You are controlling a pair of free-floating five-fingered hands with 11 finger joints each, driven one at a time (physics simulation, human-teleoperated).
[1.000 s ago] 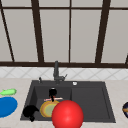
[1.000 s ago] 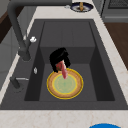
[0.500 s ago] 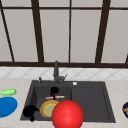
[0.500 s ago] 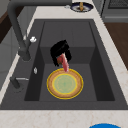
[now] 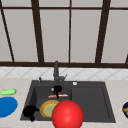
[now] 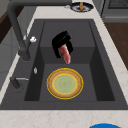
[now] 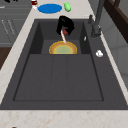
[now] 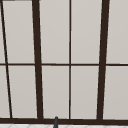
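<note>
My right hand (image 5: 57, 89) hangs over the left basin of the dark sink (image 5: 90, 100), shut on a pink-red strip of meat (image 5: 58, 95). The left side view has this hand (image 6: 62, 43) above and beyond a yellow-rimmed plate (image 6: 65, 83), with the strip (image 6: 66, 54) dangling clear of it. From the right, the hand (image 7: 65, 25) holds the strip (image 7: 63, 37) just over the plate (image 7: 63, 48). The plate (image 5: 47, 108) lies on the basin floor. My left hand (image 5: 30, 112) floats at the sink's front left corner, idle.
A big red ball (image 5: 67, 115) sits at the sink's front edge. On the left counter are a blue plate (image 5: 6, 106) and a green item (image 5: 8, 92). A patterned bowl (image 5: 125, 109) stands at the right. The faucet (image 5: 56, 71) rises behind the basin.
My right hand has lifted the meat strip up off the plate and a little to the right. The left hand has stayed put.
</note>
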